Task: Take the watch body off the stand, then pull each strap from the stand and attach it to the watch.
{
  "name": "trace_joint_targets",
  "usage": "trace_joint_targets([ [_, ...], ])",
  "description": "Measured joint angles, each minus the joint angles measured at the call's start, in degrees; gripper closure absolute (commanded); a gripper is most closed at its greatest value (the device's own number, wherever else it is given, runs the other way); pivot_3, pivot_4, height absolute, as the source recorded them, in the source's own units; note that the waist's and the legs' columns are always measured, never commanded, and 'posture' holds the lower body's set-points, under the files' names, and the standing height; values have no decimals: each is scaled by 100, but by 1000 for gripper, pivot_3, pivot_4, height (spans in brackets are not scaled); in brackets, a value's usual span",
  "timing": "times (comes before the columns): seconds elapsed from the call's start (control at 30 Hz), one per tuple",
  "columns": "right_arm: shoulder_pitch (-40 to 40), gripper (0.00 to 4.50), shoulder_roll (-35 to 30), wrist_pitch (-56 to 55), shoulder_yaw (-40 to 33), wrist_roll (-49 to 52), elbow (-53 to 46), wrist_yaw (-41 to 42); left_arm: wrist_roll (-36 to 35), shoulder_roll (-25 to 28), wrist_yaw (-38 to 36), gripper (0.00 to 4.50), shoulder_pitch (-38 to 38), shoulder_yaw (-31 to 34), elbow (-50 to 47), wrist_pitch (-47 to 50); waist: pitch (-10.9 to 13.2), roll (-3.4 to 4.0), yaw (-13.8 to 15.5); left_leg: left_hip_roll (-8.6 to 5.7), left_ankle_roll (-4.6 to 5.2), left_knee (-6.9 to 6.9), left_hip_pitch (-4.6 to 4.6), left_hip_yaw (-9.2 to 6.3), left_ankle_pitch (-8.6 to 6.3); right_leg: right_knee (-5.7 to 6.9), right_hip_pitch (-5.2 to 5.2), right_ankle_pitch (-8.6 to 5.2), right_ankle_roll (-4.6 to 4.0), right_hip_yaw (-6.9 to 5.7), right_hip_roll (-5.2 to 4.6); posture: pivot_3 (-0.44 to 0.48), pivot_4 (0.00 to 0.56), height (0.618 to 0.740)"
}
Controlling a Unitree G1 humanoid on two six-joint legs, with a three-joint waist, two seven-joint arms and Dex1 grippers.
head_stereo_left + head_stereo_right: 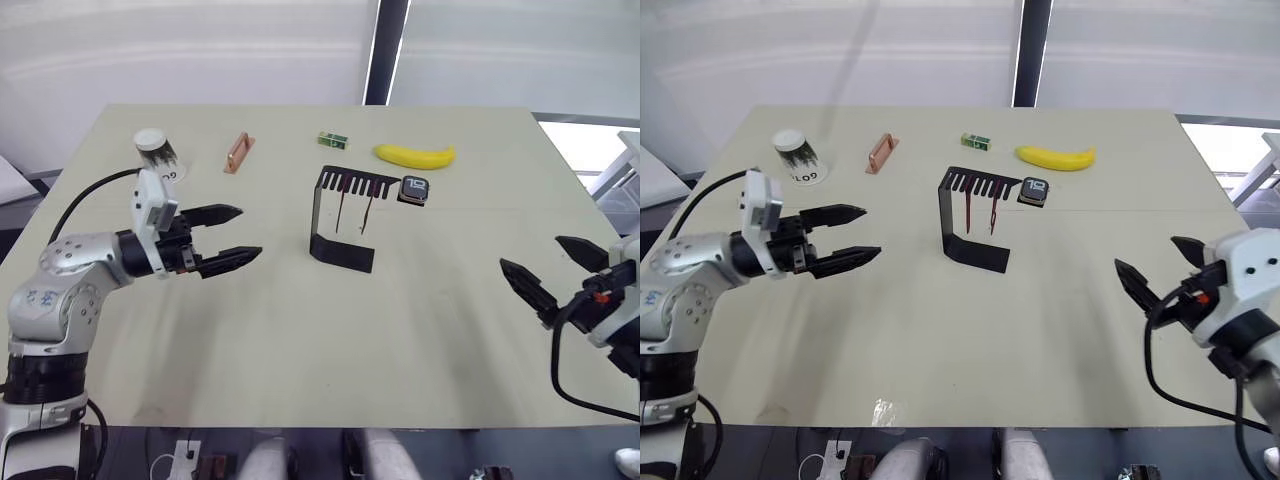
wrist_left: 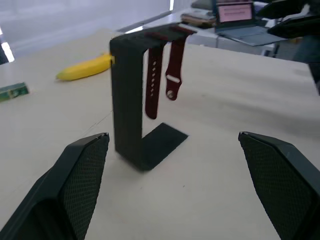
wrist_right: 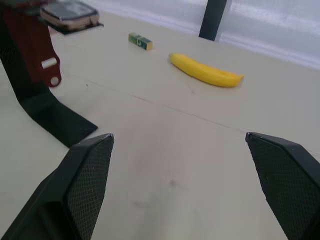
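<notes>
Over the table [image 1: 300, 350] both end effectors, left [image 1: 232, 235] and right [image 1: 550, 266], hover spread apart (gripping nothing), flanking the stand [image 1: 335, 250]

Both arms [image 1: 70, 270] hover low, fingers [image 1: 228, 260] spread apart.

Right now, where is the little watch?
The watch body sits on the right end of the stand top, mid-table in the head views, with the banana just behind it.
</notes>
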Motion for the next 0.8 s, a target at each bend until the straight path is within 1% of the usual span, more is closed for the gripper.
trace_joint_targets([
  [0.1, -612, 0, 230, 373, 481, 759, -304, -1107, -11, -287, -137, 35, -552, -270, 67, -21, 0, -1, 17, 0, 0, 5, -3, -1, 0, -3, 2, 0, 0, -1, -2, 0, 150, 740],
  [0.2, -1237, 0, 450, 586, 963, 1382, -311, -2424, 47, -486, -277, 35, -829, -499, 142, -181, 1, -1, 9, 0, -1, 9, -8, -1, 1, -2, -5, 0, 0, -1, -2, 0, 150, 740],
  [0.3, -1899, 0, 479, 693, 1588, 1851, -311, -3561, 92, -652, -356, 35, -1157, -638, 365, -328, 2, 0, 5, 0, -6, 12, -20, -1, 5, 1, -19, 0, 0, -2, -1, 0, 150, 740],
  [0.37, -2197, 0, 466, 712, 1957, 2086, -311, -4096, 104, -680, -386, 35, -1322, -650, 478, -396, 2, 0, 4, 0, -6, 13, -28, -3, 7, 2, -27, 0, 0, -3, -1, 0, 150, 740],
  [0.43, -2484, 0, 466, 718, 2288, 2254, -293, -4556, 139, -673, -452, 35, -1355, -656, 561, -469, 2, 1, -3, 0, -4, 15, -38, -2, 8, 2, -36, 0, 0, -3, -2, 0, 150, 740],
  [0.5, -2817, 0, 458, 712, 2533, 2368, -284, -4864, 175, -682, -530, 35, -1357, -710, 560, -549, 1, 0, -1, 0, -1, 30, -73, -2, 9, 11, -69, 0, 0, -3, -3, 0, 150, 740],
  [0.53, -2901, 0, 420, 703, 2628, 2450, -281, -5020, 198, -689, -547, 35, -1348, -729, 558, -603, -1, -2, 3, 0, -1, 39, -97, -3, 10, 35, -94, 1, 0, -4, -4, 0, 150, 740],
  [0.6, -2939, 0, 374, 707, 2796, 2561, -235, -5250, 260, -694, -573, 35, -1276, -732, 557, -686, 0, -2, 12, 0, -1, 39, -100, -5, 10, 37, -97, 1, 0, -7, -5, 0, 150, 740],
  [0.7, -3320, 0, 380, 709, 3114, 2722, 36, -5652, 278, -794, -569, 35, -1243, -742, 502, -759, 0, -2, 8, -1, 4, 42, -104, -4, 13, 34, -97, 1, 2, -7, -6, 0, 150, 740],
  [0.8, -3528, 0, 465, 707, 3350, 2872, 303, -6112, 295, -799, -566, 35, -1233, -742, 426, -829, 0, -2, 5, -1, 4, 40, -104, -5, 13, 33, -97, 1, 2, -7, -6, 0, 150, 740],
])
